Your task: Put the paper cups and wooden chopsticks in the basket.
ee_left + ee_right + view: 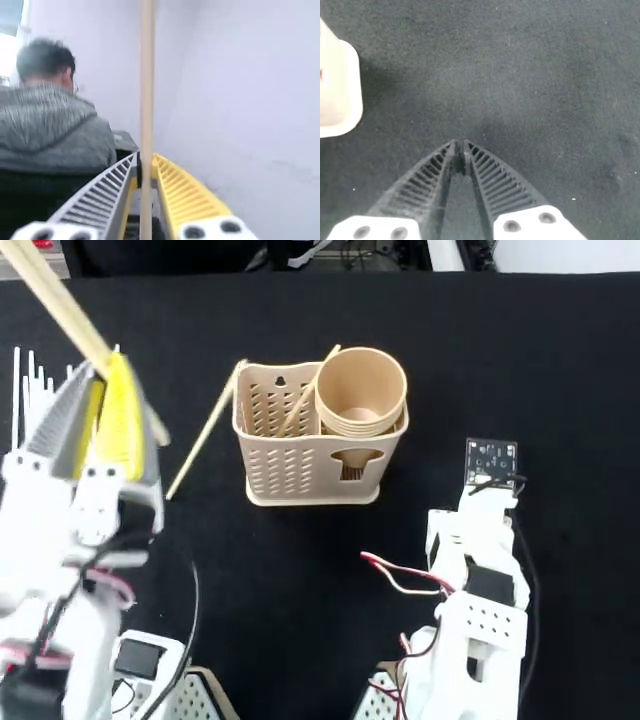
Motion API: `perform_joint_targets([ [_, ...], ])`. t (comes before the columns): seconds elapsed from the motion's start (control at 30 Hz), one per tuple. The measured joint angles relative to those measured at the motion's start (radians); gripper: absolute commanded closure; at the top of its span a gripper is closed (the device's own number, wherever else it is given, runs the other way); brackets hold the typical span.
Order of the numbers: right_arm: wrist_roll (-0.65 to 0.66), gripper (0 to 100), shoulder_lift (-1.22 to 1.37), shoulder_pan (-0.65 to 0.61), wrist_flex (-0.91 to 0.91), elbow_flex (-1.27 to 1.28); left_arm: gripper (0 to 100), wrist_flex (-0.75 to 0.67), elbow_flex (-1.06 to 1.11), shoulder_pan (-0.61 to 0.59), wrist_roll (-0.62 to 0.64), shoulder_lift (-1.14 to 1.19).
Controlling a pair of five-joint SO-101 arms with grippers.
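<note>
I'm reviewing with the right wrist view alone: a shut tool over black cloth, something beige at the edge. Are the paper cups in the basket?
Observer: Yes. The paper cups sit stacked inside the basket.
Operator: Are all the chopsticks in too?
Observer: No. A loose chopstick lies on the table outside it, one end by the basket's corner.
Operator: And the left arm?
Observer: The left tool is shut on a held chopstick, raised above the table.
</note>
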Motion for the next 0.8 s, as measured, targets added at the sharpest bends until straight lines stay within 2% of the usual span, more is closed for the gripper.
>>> perform_joint_targets([
  [0.13, 0.000, 98.4, 0.000, 0.000, 0.000, 0.000, 97, -0.121, 0.166, -0.015, 0.210, 0.038],
  [0.2, 0.000, 98.4, 0.000, 0.000, 0.000, 0.000, 97, -0.180, 0.230, -0.015, 0.249, 0.097],
  [0.4, 0.000, 98.4, 0.000, 0.000, 0.000, 0.000, 97, -0.308, 0.295, 0.028, 0.264, 0.273],
  [0.53, 0.000, 98.4, 0.000, 0.000, 0.000, 0.000, 97, -0.322, 0.296, 0.086, 0.265, 0.336],
  [0.8, 0.000, 98.4, 0.000, 0.000, 0.000, 0.000, 97, -0.322, 0.348, 0.100, 0.249, 0.393],
])
